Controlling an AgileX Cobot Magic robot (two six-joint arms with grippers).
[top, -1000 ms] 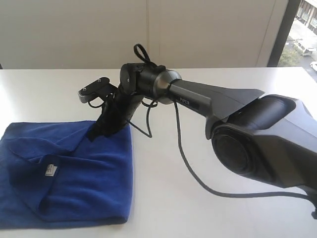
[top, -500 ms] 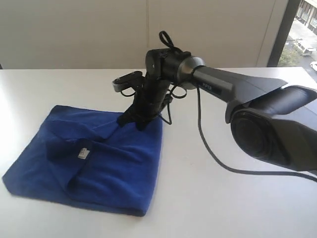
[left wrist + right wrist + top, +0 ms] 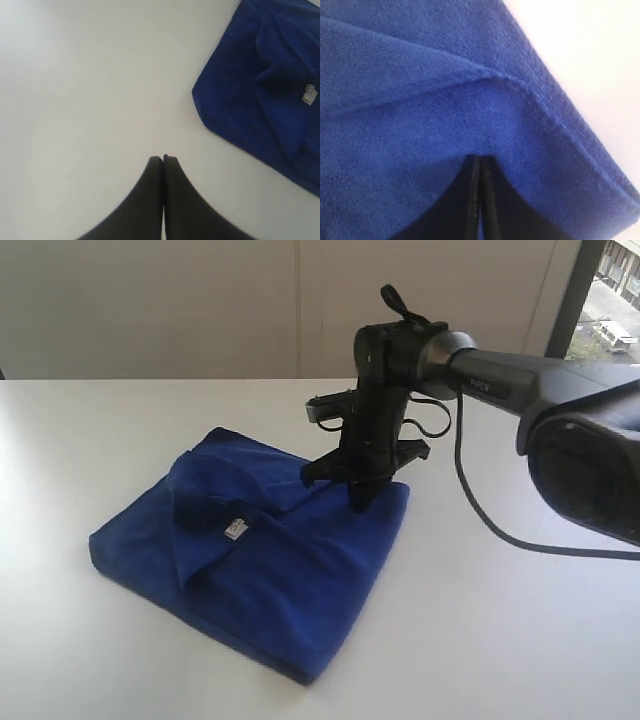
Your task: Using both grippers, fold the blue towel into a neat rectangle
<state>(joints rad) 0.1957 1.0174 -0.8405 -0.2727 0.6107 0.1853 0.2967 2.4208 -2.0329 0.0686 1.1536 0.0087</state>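
Observation:
The blue towel [image 3: 270,580] lies folded and skewed on the white table [image 3: 500,630], its small white tag [image 3: 235,529] facing up on a loose flap. My right gripper [image 3: 357,498] points down onto the towel's far right corner, fingers shut. In the right wrist view the right gripper [image 3: 478,158] rests its shut tips on flat blue towel [image 3: 420,110] near a hemmed edge, with no cloth visible between the fingers. My left gripper [image 3: 162,158] is shut over bare table, well apart from the towel [image 3: 260,105] and tag [image 3: 310,93]. The left arm is out of the exterior view.
The right arm's big black body [image 3: 590,460] fills the right side, with a black cable [image 3: 480,515] looping over the table. A pale wall [image 3: 200,300] runs behind the table's back edge, and a window [image 3: 610,300] is at the far right.
The right gripper swung to the right with its tips on the towel's corner. The towel slid right with it and turned from square-on to diagonal.

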